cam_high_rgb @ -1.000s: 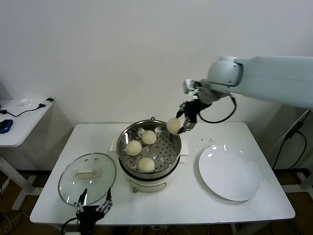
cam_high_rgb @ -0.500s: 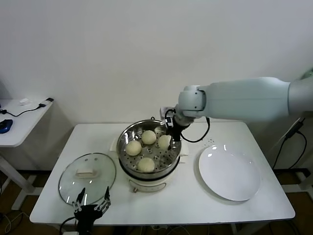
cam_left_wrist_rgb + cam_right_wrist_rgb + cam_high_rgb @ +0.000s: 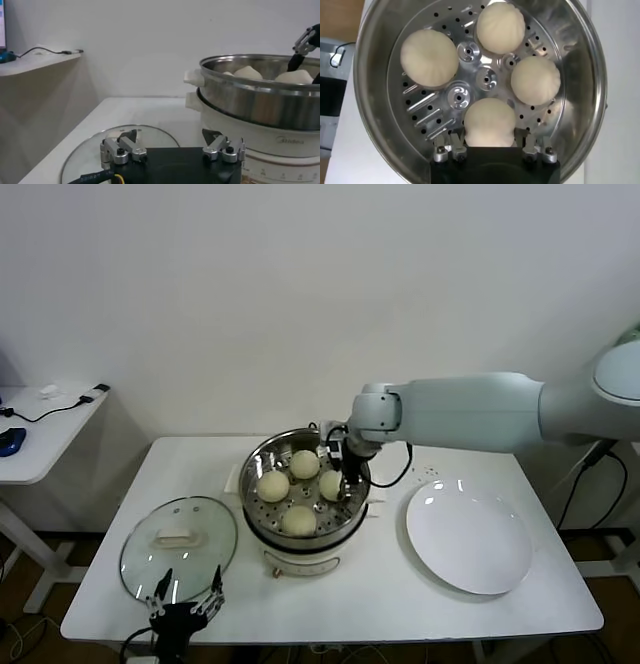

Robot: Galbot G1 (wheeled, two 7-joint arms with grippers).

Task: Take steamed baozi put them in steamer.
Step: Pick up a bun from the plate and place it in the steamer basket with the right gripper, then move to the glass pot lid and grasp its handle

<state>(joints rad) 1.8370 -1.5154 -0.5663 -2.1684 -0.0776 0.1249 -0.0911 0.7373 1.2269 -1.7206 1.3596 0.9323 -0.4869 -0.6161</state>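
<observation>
The steamer [image 3: 252,506] stands mid-table on its cream base. Three steamed baozi lie loose on its perforated tray [image 3: 273,485] [image 3: 305,464] [image 3: 298,520]. My right gripper [image 3: 338,482] reaches down into the pot and is opening around the fourth baozi [image 3: 331,484], which sits low at the tray's right side. In the right wrist view that baozi [image 3: 490,122] is between the fingers of my right gripper [image 3: 489,145], and the other three lie beyond it [image 3: 429,57]. My left gripper [image 3: 187,602] is open and empty at the table's front edge.
A round glass lid [image 3: 178,546] lies flat left of the steamer, just behind my left gripper. A flat white plate [image 3: 470,539] lies bare to the steamer's right. A side table [image 3: 40,434] with cables stands at the far left.
My right gripper has come down and left from above the steamer's right rim into the pot, carrying the baozi down to the tray. The left arm has not moved.
</observation>
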